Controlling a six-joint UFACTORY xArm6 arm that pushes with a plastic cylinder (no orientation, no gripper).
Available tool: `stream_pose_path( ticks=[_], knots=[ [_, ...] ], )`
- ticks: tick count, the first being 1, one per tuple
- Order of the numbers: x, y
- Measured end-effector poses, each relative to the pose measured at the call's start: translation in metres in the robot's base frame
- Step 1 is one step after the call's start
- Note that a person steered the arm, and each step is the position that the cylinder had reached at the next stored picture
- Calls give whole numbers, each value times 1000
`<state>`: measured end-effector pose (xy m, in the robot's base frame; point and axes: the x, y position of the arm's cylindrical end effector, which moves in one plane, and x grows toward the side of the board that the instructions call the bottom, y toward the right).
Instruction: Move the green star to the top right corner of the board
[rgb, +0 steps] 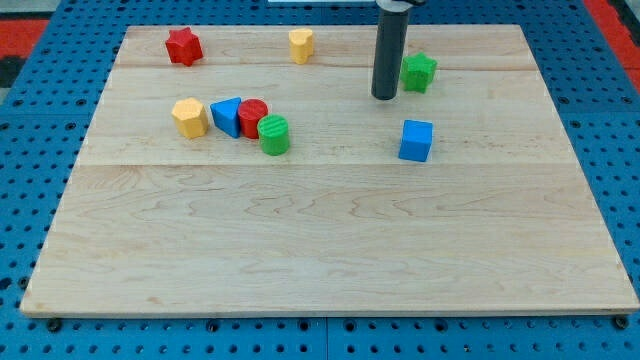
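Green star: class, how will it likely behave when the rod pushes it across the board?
The green star sits flat and squat, so it will probably slide rather than roll or tip. Its points may make it spin if my tip, just at its left, pushes off-centre. The wooden board looks smooth.

Rod upper end cut off by view's top; my tip (385, 97) shows, just left of green star (419, 72). Star's left points hidden behind rod. Red cylinder (252, 114) partly hidden by green cylinder (274, 134) and blue triangular block (228, 116). Board (320, 250) bottom-right corner clipped at view's right edge.
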<state>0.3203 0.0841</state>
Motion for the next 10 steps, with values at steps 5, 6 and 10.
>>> stream_pose_path(
  ticks=[5,6,10],
  knots=[
    [-57,115],
    [-51,123],
    [-90,142]
  ],
)
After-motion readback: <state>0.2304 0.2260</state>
